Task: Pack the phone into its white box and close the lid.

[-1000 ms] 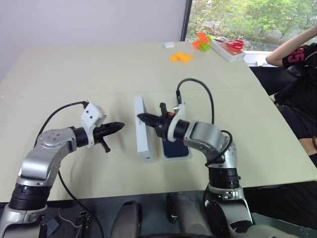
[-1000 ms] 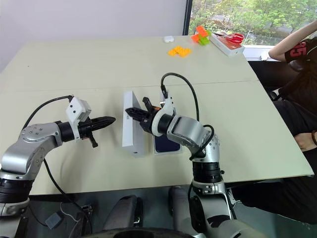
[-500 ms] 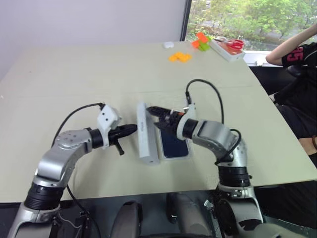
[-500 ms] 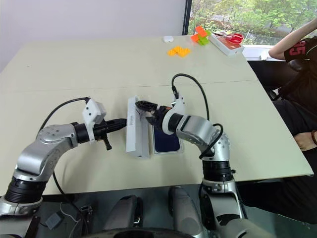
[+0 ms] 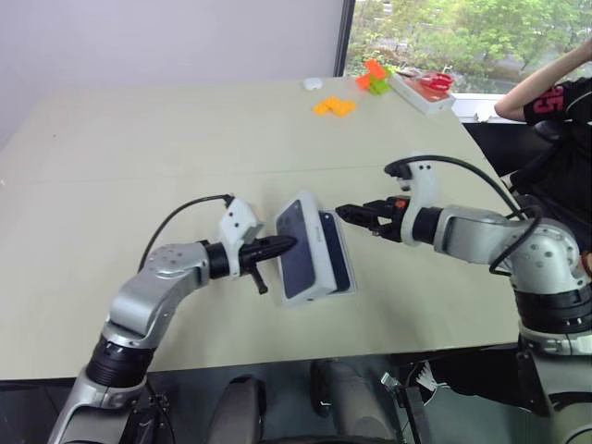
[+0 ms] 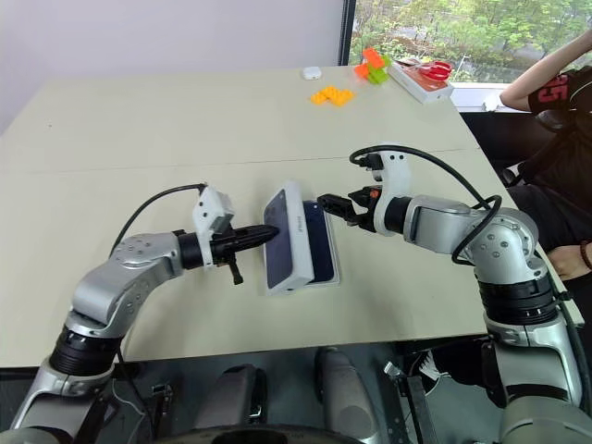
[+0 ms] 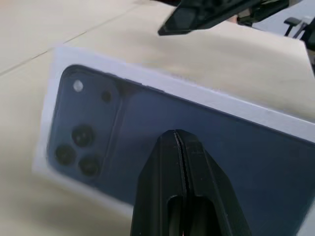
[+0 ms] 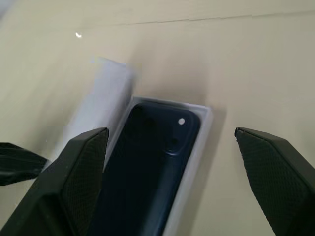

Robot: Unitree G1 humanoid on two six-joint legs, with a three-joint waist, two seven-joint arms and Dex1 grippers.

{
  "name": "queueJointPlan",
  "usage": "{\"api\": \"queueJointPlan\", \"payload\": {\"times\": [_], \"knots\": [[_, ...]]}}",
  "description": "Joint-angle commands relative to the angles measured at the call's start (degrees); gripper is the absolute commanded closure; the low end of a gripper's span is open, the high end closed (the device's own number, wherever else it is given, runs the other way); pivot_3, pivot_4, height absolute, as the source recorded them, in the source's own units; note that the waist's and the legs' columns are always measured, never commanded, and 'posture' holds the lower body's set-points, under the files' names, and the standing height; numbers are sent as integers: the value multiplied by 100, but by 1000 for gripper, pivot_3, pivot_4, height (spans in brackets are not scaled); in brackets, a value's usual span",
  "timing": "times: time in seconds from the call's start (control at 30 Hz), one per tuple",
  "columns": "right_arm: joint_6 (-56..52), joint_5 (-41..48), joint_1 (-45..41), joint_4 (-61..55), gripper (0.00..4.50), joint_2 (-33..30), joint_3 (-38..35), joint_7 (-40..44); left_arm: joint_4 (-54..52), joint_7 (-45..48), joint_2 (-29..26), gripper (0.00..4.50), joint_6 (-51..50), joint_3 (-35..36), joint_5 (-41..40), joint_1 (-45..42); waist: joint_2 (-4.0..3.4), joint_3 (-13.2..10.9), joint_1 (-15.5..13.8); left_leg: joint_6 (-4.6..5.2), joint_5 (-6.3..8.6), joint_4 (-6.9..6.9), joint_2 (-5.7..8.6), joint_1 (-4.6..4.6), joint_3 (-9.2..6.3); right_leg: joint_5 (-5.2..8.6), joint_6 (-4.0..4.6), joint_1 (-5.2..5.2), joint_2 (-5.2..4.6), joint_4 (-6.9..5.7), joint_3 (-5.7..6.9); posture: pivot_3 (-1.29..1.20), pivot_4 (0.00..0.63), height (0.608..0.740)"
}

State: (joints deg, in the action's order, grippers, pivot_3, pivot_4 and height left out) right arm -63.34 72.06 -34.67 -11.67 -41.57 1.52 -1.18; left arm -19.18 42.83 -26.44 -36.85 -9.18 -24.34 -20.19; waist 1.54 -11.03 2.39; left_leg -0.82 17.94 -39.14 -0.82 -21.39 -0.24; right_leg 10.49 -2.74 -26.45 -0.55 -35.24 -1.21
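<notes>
Tipping over the white box [image 6: 326, 274] near the table's [image 6: 120, 139] front edge, the lid [image 6: 283, 240] is leaning, printed face toward the left gripper [image 6: 265, 234], whose fingers are pressed together against it. Inside the box the phone [image 8: 147, 167] is lying. Beyond, the right gripper [image 6: 326, 201] is hanging spread wide, holding nothing. Next, I judge, the lid needs pushing flat and seating squarely.

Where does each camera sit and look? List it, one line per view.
Head eyes: on the head, down over the table; both arms, left pincer, right pincer.
Left wrist: along its shut pincer at the lid.
Right wrist: between open fingers at the phone in the white box.
Shared: head and left wrist show the lid.
</notes>
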Motion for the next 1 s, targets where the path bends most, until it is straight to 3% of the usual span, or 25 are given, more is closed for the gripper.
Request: {"api": "queueJointPlan", "payload": {"times": [0.03,0.37,0.47,0.67,0.7,1.0], "knots": [[91,-583,-126,-337,211,-136,44,648,-139,-151,96,4481,51,-55,70,-134,0,0,0,0,0,0,0,0,1,0,0,0,0,0,0,0,150,726],[402,-2202,44,-814,211,-499,368,1898,-361,-319,-426,4481,-534,969,-450,-62,0,0,-6,0,0,0,1,2,-2,0,0,-3,-1,-1,5,0,150,726],[667,-2741,168,-838,1047,-682,548,2364,-355,-307,-960,4500,-1189,1672,-762,287,1,-1,13,0,0,0,3,2,0,0,0,-2,-2,1,8,0,150,726],[969,-3491,284,-1046,4228,-835,842,3007,-699,-307,-1304,4500,-1477,1558,-877,730,1,-2,-37,3,2,0,1,0,2,1,1,-6,-9,2,6,0,150,726],[999,-3619,285,-1082,4451,-835,900,3064,-696,-392,-1288,4500,-1560,1472,-836,730,1,-2,-51,3,2,-2,2,1,2,2,1,-4,-12,2,6,0,150,726],[1196,-4663,221,-1165,4451,-605,1520,3368,-853,-721,-1103,4500,-1605,251,-300,555,2,-1,-144,3,2,-2,10,2,3,1,3,-3,-9,2,5,0,150,726]]}}
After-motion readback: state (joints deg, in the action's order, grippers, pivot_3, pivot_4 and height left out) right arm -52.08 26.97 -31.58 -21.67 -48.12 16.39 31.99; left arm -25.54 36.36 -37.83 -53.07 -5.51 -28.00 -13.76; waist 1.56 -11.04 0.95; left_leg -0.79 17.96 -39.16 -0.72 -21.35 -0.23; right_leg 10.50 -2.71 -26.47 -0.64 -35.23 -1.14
